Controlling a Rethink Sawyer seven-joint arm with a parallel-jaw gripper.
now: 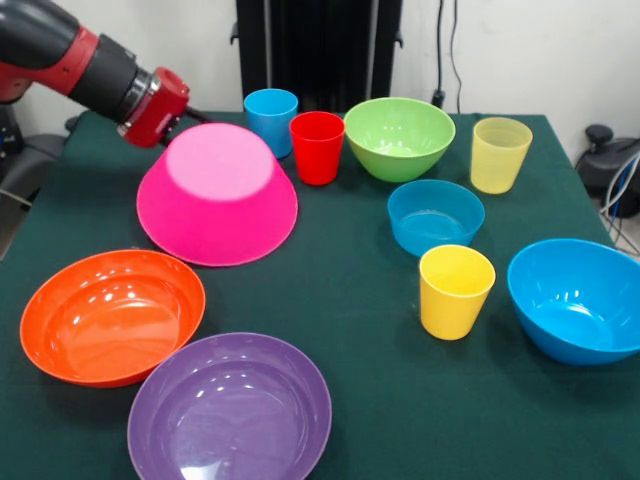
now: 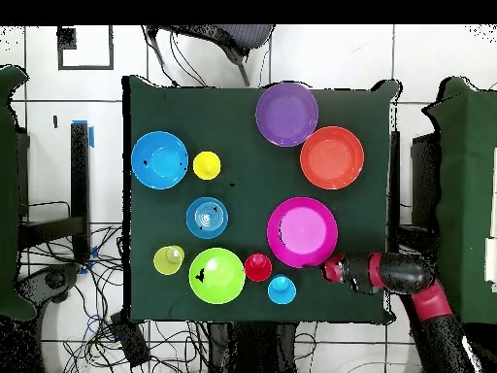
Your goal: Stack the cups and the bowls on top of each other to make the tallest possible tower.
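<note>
The big pink bowl (image 1: 217,195) lies upside down at the table's left, with nothing on it; it also shows in the overhead view (image 2: 303,231). My gripper (image 1: 188,115) is at the bowl's far rim, partly hidden behind it, and sits at the rim in the overhead view (image 2: 318,265). The orange bowl (image 1: 112,315) and purple bowl (image 1: 230,410) sit upright in front. The green bowl (image 1: 399,137), small blue bowl (image 1: 435,215) and medium blue bowl (image 1: 580,298) stand right. The blue cup (image 1: 271,120), red cup (image 1: 317,147), yellow cup (image 1: 456,290) and pale yellow cup (image 1: 500,153) stand upright.
The table has a dark green cloth (image 1: 350,290). A black structure (image 1: 320,50) stands behind the blue and red cups. Cables lie beyond the table's right edge (image 1: 620,180). The red and black arm (image 1: 90,65) reaches in from the upper left.
</note>
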